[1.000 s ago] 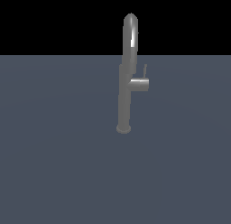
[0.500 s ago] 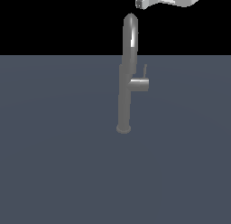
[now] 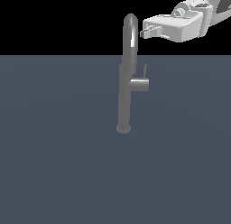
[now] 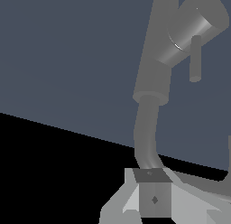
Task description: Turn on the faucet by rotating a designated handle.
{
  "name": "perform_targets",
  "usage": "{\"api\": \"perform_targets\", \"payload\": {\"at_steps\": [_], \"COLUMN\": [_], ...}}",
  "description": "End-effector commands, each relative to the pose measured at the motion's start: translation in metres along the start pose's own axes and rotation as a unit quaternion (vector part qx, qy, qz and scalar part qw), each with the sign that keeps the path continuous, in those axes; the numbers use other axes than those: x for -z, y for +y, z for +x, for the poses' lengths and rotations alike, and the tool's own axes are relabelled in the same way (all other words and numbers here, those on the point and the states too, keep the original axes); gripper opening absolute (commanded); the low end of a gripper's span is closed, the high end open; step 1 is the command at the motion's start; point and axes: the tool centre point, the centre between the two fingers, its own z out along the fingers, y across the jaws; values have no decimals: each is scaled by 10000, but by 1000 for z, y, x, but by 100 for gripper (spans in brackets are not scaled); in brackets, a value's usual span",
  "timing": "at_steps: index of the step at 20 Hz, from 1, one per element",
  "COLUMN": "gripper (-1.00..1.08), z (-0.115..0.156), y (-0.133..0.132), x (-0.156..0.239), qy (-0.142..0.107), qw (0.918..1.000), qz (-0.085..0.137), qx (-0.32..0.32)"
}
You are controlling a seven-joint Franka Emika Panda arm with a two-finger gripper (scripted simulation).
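**Gripper beside the spout arch, handle untouched below**

The faucet (image 3: 124, 83) stands upright on a flat, matte slate-blue bench (image 3: 54, 164). It is a slim column of grey brushed metal with a soft vertical sheen, set on a small round base flange that touches the bench. At the top the column curves into a narrow, high gooseneck arch, brightest along its outer bend against the black background.

Partway up the column a stubby horizontal cylinder juts out toward the exterior view's right, its flat end face darker than the barrel's highlight. The handle (image 3: 145, 71) is a thin, short, dark-grey rod rising upright from that cylinder near its outer end, just beside the column and well below the arch. In the wrist view the same rod (image 4: 195, 58) shows as a plain round bar with a blunt end, fixed to the smooth cylinder, whose curved side carries a bright highlight line.

The gripper (image 3: 145, 32) comes in from the exterior view's upper right, a boxy white body with rounded edges and a glossy plastic look. Its jaws point toward the spout's arch at about the height of the bend and lie just beside it; contact cannot be made out. They hold nothing, and how wide they stand cannot be told from either view. The gripper is well above the handle and apart from it. In the wrist view a small grey square block sits in front of the pale gripper body, with the spout's tube curving down to meet it.
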Motion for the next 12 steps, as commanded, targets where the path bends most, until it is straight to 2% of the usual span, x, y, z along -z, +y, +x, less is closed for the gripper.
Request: {"api": "perform_targets", "payload": {"at_steps": [1,7,12], "gripper": [-100,-100,-100], "z": [19,59,82], "y": [-1,2,6], "x": [0,-6,-12], "qy": [-279,-859,-1185], "qw": [9988,9884,9778], "qz": [282,876,1209], "qx": [-286,-895,-1237]}}
